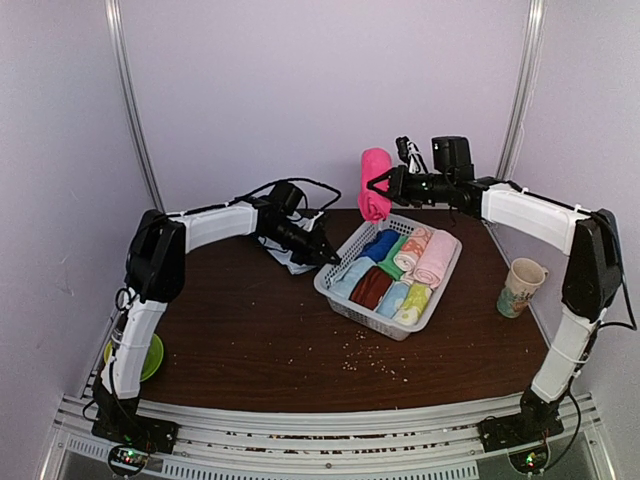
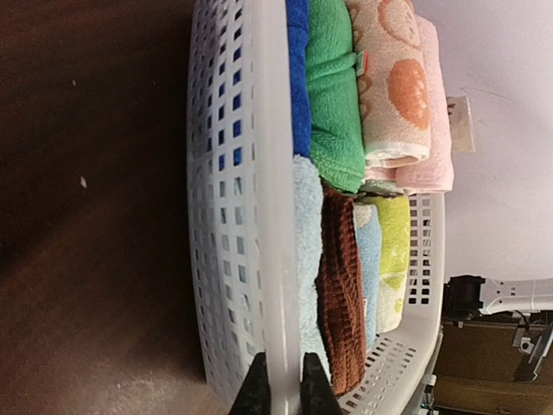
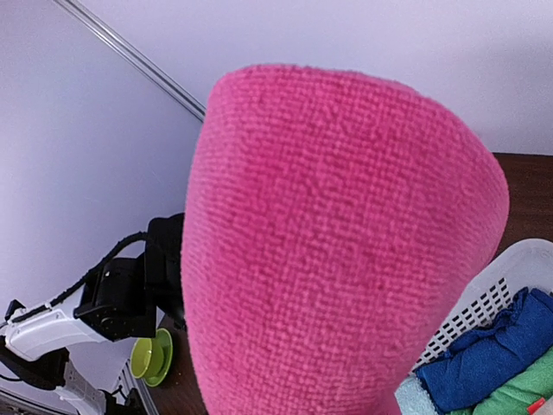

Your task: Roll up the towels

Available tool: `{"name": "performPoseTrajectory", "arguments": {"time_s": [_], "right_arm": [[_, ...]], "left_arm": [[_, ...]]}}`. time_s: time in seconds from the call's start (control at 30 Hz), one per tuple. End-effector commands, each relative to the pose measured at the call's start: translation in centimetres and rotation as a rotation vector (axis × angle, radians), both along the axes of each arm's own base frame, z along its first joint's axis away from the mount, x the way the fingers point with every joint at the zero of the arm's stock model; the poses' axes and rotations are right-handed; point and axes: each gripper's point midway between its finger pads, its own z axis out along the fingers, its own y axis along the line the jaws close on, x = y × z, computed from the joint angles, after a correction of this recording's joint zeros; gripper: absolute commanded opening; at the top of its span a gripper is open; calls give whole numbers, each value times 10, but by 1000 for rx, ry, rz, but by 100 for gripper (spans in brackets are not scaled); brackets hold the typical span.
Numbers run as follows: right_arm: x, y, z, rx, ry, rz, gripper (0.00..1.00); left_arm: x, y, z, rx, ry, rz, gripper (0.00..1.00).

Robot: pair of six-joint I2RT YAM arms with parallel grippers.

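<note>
1. Many towels here, and one's in play. The pink towel [image 1: 376,165] is rolled up and hanging over the far corner of the basket [image 1: 350,308], with the right gripper [image 1: 374,188] clamped on it.
2. Left gripper [image 2: 282,391] is pinched on the basket's left rim, steadying it I'd guess.
3. Next move is probably lowering the roll in gently so it doesn't unravel.
4. Pale blue towel [image 1: 293,262] lies crumpled under the left arm, not rolled yet.
</note>
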Motion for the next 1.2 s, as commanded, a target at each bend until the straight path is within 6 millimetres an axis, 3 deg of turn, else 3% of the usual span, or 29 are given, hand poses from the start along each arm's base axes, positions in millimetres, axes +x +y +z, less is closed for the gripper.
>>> {"name": "performPoseTrajectory", "arguments": {"time_s": [0.0,0.13,0.23,0.37,0.53,0.67,0.83,1.0,1.17], "right_arm": [[17,6,24,159,11,-28,0],[28,4,10,300,68,-76,0],[35,3,-11,379,122,-116,0],[44,6,-28,463,171,-139,0],[49,15,-34,537,207,-142,0],[51,28,-26,582,202,-118,0],[54,45,-36,601,237,-113,0],[48,47,-69,583,291,-149,0],[41,41,-98,557,345,-185,0]], "left_arm": [[-22,14,-19,54,39,16,0],[-33,24,-21,75,67,84,0],[-45,23,-28,82,88,88,2],[-58,12,-23,45,102,48,20],[-63,9,3,-9,48,3,39],[-55,21,24,-22,-34,-13,49],[-44,45,45,-32,-116,-11,60],[-35,73,58,-19,-197,1,73],[-31,95,63,-24,-229,11,75]]}}
